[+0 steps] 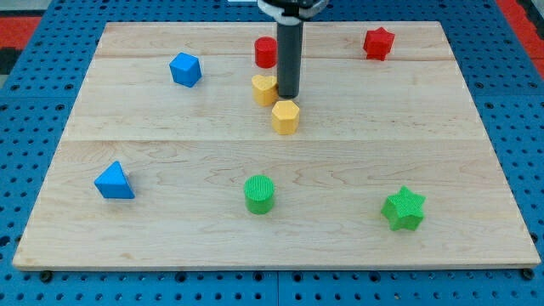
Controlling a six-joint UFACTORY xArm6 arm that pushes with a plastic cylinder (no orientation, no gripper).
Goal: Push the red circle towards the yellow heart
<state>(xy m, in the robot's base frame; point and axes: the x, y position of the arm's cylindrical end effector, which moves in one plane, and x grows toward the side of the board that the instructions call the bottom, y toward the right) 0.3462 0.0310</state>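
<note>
The pale wooden worktop (170, 127), made of joined planks, lies on a blue pegboard (34, 102). My rod carries no fingers, so there is nothing to open or clench; my tip (289, 95) rests beside the yellow heart (264, 88), on its right. The red circle (266, 52), a smooth cylinder, sits just above the heart, up and left of my tip. I count two each of red, yellow, blue and green: red star (378, 42), yellow hexagon (286, 116), blue cube (184, 69), blue triangle (113, 182), ribbed green circle (259, 194), green star (403, 209).
</note>
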